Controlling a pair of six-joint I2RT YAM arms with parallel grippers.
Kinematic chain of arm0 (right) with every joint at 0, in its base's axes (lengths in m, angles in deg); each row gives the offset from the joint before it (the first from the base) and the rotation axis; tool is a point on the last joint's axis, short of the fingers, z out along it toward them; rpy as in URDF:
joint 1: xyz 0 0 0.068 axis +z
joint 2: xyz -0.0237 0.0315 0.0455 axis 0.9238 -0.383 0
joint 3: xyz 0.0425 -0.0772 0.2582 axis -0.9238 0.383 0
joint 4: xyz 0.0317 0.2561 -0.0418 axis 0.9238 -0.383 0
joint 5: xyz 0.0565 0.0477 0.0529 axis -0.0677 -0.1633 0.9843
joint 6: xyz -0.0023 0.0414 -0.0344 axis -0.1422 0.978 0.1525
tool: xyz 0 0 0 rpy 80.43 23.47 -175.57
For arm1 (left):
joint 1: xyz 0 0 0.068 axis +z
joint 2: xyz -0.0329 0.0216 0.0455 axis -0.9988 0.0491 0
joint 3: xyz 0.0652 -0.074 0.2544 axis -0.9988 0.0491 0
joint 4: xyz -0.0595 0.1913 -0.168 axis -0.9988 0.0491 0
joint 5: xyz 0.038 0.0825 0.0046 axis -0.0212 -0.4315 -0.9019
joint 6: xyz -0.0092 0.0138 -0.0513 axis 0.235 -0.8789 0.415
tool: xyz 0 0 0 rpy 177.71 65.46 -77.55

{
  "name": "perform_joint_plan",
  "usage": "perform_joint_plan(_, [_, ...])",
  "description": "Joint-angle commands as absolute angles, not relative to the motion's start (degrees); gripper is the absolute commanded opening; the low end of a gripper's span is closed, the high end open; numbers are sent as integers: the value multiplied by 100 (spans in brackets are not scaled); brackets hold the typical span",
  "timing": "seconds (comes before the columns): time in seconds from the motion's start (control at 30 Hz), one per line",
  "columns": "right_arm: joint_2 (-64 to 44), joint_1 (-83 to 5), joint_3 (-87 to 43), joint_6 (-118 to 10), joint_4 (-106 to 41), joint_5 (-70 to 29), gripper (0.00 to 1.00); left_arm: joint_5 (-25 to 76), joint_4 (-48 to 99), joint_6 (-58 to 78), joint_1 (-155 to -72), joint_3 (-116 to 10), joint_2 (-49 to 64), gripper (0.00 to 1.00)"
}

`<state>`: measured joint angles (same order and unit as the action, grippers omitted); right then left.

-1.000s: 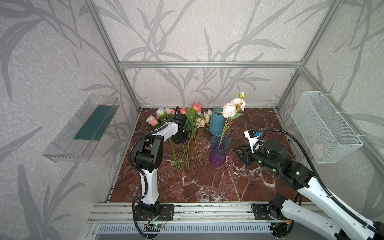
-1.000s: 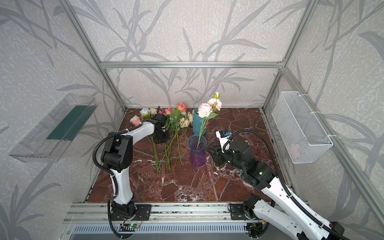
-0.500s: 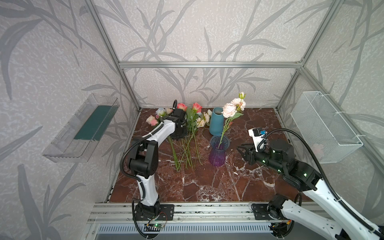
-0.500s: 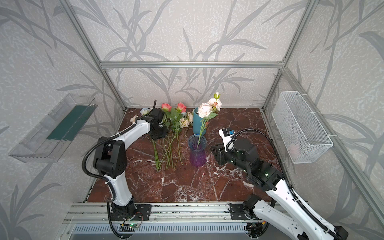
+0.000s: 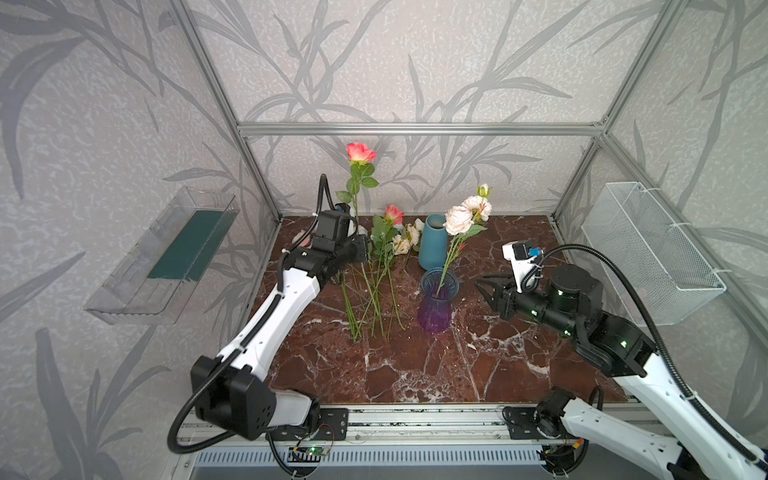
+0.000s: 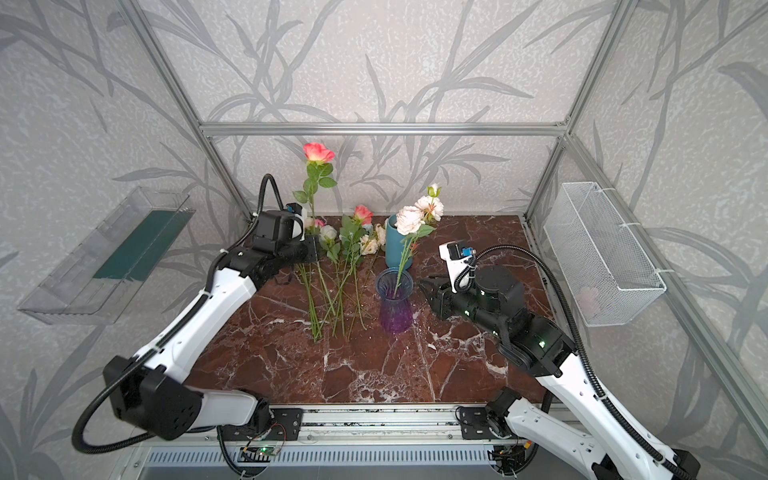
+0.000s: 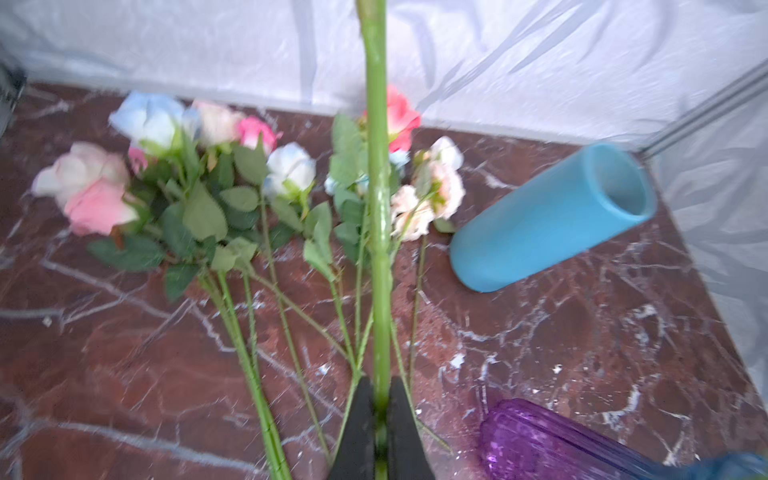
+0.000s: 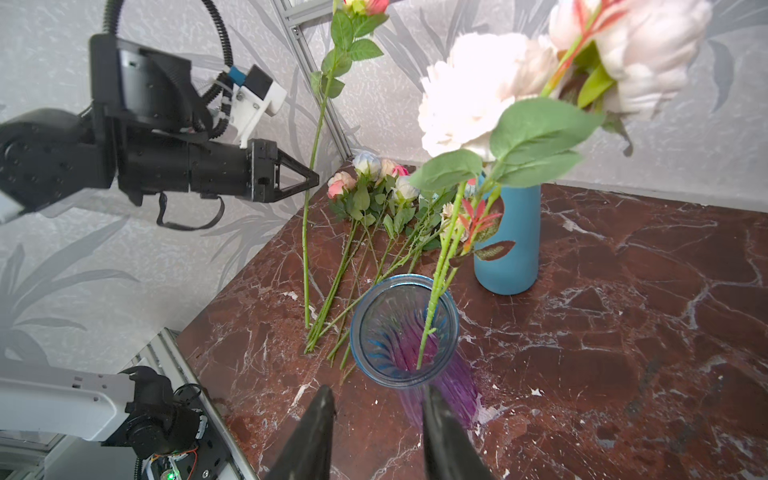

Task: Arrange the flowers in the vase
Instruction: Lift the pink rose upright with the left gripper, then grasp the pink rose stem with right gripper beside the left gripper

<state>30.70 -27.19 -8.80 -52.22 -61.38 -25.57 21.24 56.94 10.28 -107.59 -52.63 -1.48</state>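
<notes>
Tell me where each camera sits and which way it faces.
Top views: high in front, looking down over the marble table; both arms show.
Left wrist: on the left arm, looking along the left gripper, shut on the coral rose, toward the loose flowers.
Right wrist: on the right arm, looking past the open right gripper at the purple vase; left arm shows.
Shared: both wrist views show the teal vase.

On my marble table (image 5: 415,374) lie flowers (image 7: 199,212); beside them stand a purple vase (image 5: 434,311) and a blue vase (image 5: 432,243).
</notes>
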Motion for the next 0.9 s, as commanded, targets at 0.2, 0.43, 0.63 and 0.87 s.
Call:
perform_joint_plan(0.2, [2795,-1970,-1599,-5213,-5266,-2725,35,3106,3629,208,-11634,-4146,-1918,0])
perform_joint_plan(0.43, [1649,-1509,-2310,-5372,-4595,-2504,43,3595,3537,272,-11942,-4125,-1967,0])
perform_joint_plan(0.63, [540,-1506,-2956,-5317,-4181,-2307,44,3582,3483,279,-12055,-4071,-2013,0])
perform_joint_plan(0.87, [-201,-1502,-3337,-5262,-3868,-2334,40,3601,3370,394,-12080,-4010,-1955,0])
